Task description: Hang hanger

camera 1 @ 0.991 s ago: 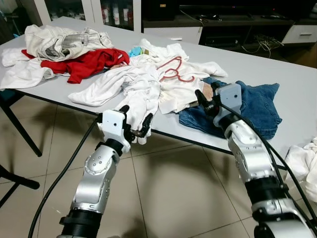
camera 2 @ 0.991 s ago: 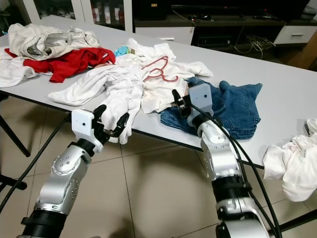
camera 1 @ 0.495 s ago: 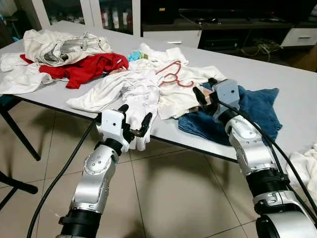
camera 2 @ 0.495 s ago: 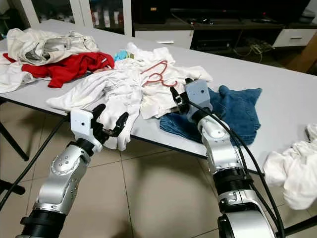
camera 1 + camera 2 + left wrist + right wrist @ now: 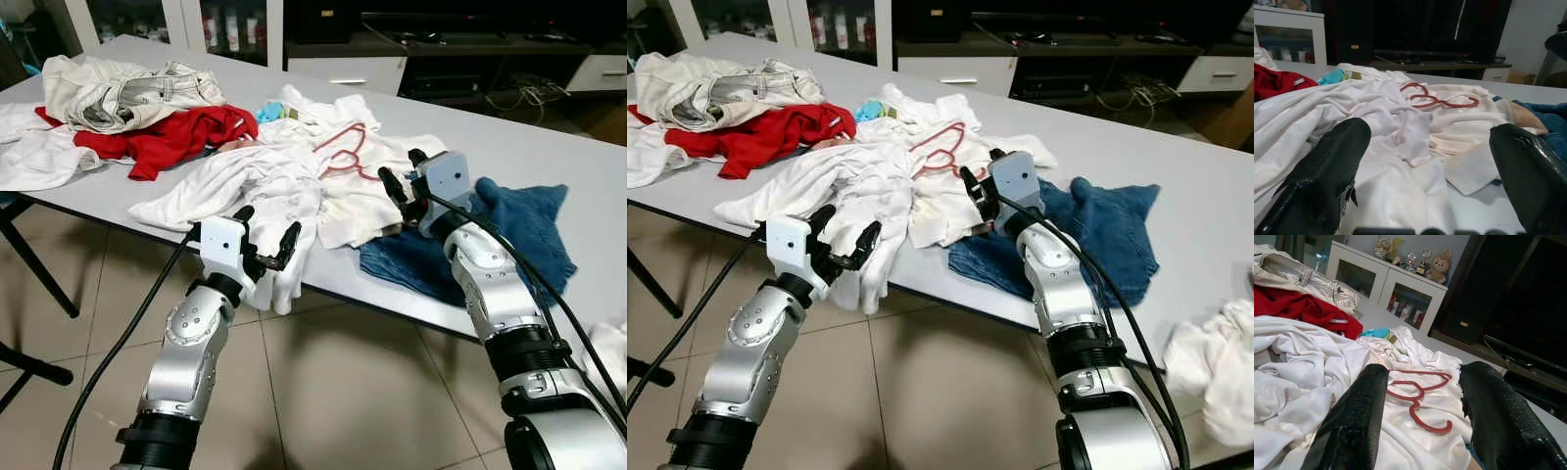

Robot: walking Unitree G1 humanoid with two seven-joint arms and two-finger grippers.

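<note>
Hanger (image 5: pixel 345 153) on cluttered grey table (image 5: pixel 509 157)

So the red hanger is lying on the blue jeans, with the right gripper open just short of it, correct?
Not quite: the red hanger lies on the white shirt, not the blue jeans. The right eye view shows it. The right gripper is open just short of it.

The right claw (image 5: pixel 400 178) has pushed forward over the surface (image 5: pixel 549 157), from above the blue jeans (image 5: pixel 490 245) onto the white shirt (image 5: pixel 362 196), closing toward the red hanger (image 5: pixel 343 152) at its 11 o'clock, fingers apart.
</note>
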